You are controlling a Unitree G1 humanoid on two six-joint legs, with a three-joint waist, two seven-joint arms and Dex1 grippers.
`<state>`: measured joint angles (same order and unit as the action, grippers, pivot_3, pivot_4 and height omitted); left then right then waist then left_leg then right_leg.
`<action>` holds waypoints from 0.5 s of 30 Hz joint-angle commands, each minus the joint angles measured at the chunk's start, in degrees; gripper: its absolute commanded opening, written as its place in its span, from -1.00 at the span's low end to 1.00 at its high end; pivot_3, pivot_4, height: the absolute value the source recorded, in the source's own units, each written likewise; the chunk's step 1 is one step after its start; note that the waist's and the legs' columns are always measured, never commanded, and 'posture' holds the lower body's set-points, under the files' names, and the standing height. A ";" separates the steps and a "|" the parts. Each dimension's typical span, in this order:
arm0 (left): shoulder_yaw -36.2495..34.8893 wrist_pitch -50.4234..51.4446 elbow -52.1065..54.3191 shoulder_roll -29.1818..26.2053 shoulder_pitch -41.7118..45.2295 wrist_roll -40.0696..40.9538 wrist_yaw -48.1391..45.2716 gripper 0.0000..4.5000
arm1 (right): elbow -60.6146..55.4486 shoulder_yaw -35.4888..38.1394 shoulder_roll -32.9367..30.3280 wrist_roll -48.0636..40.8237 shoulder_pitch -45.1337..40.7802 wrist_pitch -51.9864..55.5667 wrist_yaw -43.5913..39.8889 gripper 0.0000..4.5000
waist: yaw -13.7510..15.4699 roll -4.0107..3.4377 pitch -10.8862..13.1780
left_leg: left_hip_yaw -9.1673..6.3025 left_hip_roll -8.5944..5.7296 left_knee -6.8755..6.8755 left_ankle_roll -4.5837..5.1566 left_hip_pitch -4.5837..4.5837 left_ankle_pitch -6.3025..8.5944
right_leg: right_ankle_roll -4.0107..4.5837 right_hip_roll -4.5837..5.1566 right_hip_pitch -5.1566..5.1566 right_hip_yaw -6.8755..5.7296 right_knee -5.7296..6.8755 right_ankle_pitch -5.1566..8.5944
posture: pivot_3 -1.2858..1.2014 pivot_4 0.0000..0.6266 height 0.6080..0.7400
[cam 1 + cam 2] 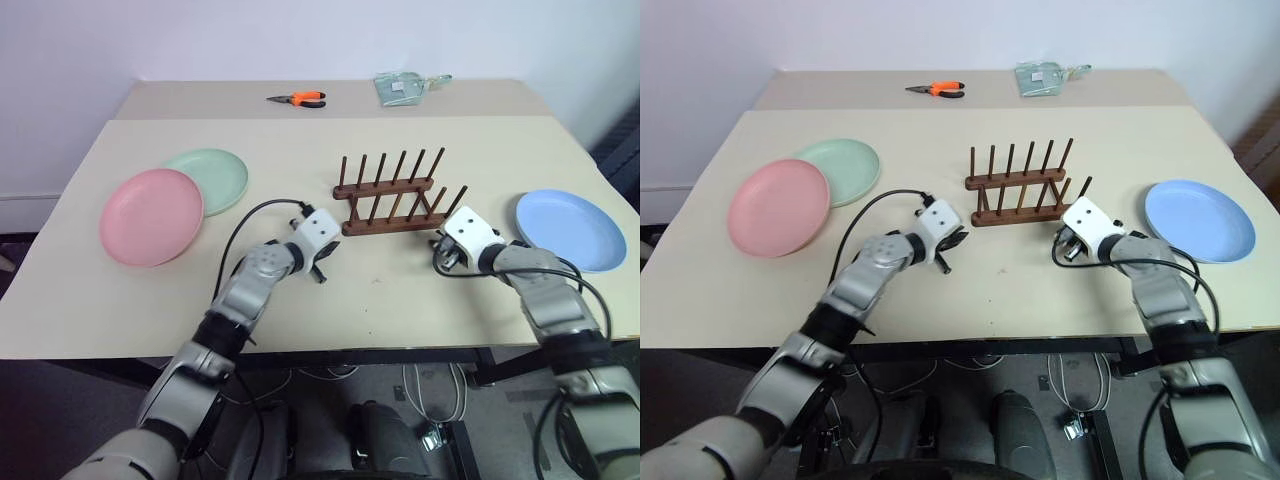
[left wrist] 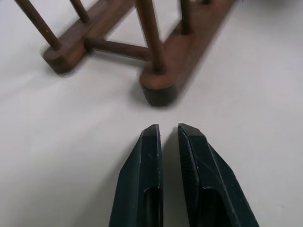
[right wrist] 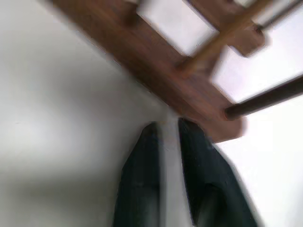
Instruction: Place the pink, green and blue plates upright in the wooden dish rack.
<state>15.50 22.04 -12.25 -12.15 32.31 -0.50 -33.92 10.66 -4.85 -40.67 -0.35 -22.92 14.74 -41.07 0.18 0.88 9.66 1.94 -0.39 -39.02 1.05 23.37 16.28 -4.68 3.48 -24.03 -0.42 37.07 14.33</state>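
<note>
Beige table (image 1: 150, 300), rack (image 1: 392, 195) between two empty pincers (image 2: 168, 130) (image 3: 165, 125), both slightly parted.

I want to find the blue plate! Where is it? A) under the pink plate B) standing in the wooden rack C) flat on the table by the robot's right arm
C: the blue plate lies flat on the table, apart from the wooden rack, whose pegs stand bare.

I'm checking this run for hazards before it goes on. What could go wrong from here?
Both claws sit at the rack's ends, left claw and right claw nearly touching it, so a push could slide or tip it. The pink plate overlaps the green plate, so lifting one may drag the other.
</note>
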 commanded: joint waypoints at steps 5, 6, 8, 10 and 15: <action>-31.49 15.17 26.16 -2.58 -7.40 27.69 4.47 0.69 | -27.04 6.36 -2.86 -16.64 7.23 9.90 -10.96 0.96 | -0.73 -0.07 0.08 | -0.02 0.07 -0.08 -0.10 0.21 -0.05 | 0.03 0.03 -0.29 0.02 0.12 -0.04 | 0.03 -0.52 1.00; -37.12 16.63 26.33 -2.50 -7.13 30.85 7.85 0.90 | -28.72 6.05 -3.01 -17.31 7.40 10.43 -11.50 0.98 | -0.77 -0.05 0.07 | -0.02 0.07 -0.09 -0.10 0.09 -0.04 | 0.04 0.05 -0.15 0.02 0.11 -0.04 | 0.03 -0.52 1.00; -44.77 16.07 24.34 -4.22 -6.04 28.56 17.35 0.90 | -30.22 4.89 -2.53 -18.02 6.65 11.06 -11.85 0.98 | -0.83 -0.04 0.06 | -0.07 0.08 -0.08 -0.10 -0.03 -0.03 | 0.04 0.04 -0.04 -0.01 0.10 -0.03 | 0.03 -0.52 1.00; -47.85 16.57 21.73 -7.74 -5.40 21.58 27.33 0.90 | -29.87 3.35 -1.26 -18.36 4.98 11.60 -11.82 0.98 | -0.78 -0.02 0.07 | -0.06 0.06 -0.05 -0.10 -0.03 -0.03 | 0.04 0.01 -0.06 -0.02 0.10 -0.03 | 0.03 -0.52 1.00; -55.66 21.54 19.14 -9.67 -5.37 16.70 43.34 0.90 | -26.12 -1.10 1.02 -16.50 1.52 9.11 -13.38 0.98 | -0.08 0.08 0.08 | -0.06 -0.07 -0.07 -0.08 0.05 -0.03 | 0.01 0.06 -0.10 -0.03 0.08 -0.05 | 0.03 -0.52 1.00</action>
<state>-37.99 42.53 5.38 -21.95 26.68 16.39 6.20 -15.77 -5.56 -39.88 -17.32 -20.31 25.37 -53.82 0.11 0.96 9.74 1.88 -0.47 -39.10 0.97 23.43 16.25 -4.68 3.57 -24.13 -0.45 37.14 14.27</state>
